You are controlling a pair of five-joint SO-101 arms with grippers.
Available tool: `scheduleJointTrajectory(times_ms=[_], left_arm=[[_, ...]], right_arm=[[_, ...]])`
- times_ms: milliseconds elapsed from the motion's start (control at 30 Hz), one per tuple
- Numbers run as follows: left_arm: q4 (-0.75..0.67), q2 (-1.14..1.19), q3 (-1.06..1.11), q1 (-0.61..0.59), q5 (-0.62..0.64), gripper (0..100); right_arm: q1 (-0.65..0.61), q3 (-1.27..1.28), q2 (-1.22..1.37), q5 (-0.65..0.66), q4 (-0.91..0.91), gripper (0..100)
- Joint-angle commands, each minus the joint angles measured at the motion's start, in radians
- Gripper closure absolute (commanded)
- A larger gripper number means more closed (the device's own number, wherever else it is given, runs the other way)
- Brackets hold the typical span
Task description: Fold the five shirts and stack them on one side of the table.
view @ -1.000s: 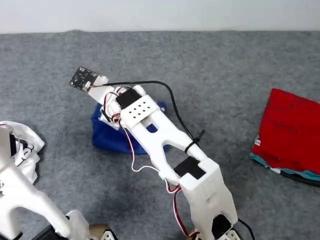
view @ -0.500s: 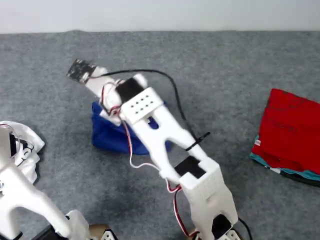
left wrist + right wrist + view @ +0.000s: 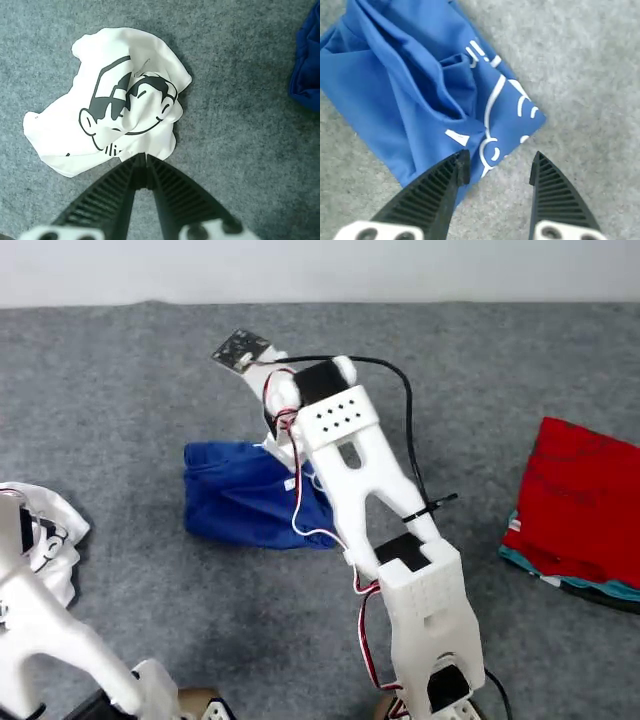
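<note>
right gripper (image 3: pixel 501 165): jaws part open, gripping nothing, hanging over the printed corner of the blue shirt (image 3: pixel 415 85).
left gripper (image 3: pixel 145 162): jaws closed together, tips at the rim of the white shirt (image 3: pixel 120 115).
blue shirt: rumpled, mid-table (image 3: pixel 480 370), left of centre.
white shirt: crumpled at the left edge.
red shirt (image 3: pixel 585 495): folded, topping a stack at the right edge.

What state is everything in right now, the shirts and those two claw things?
blue shirt: bunched, not neatly folded
white shirt: crumpled, unfolded
red shirt: folded, atop a teal shirt
left gripper: jaws shut, at the white shirt's edge
right gripper: jaws open at the blue shirt's edge
</note>
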Motion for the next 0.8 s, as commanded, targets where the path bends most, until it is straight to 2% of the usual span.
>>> scheduleJointTrajectory(times_ms=[0,567,633,700,733,767], left_arm=[[-0.005,-0.006,-0.031,0.006,0.009,100],[-0.003,-0.006,-0.031,0.005,0.009,100],[-0.003,-0.006,-0.031,0.005,0.009,100],[-0.003,-0.006,-0.031,0.005,0.009,100],[-0.003,-0.006,-0.031,0.005,0.009,100],[-0.005,-0.006,-0.031,0.005,0.009,100]], right_arm=[[-0.039,-0.049,-0.018,-0.008,-0.001,79.0],[-0.068,-0.049,0.154,-0.002,-0.147,80.3],[-0.068,-0.052,0.162,0.000,-0.150,86.8],[-0.071,-0.074,0.156,0.000,-0.134,97.6],[-0.071,-0.091,0.151,0.014,-0.114,99.7],[-0.073,-0.107,0.145,0.038,-0.082,97.6]])
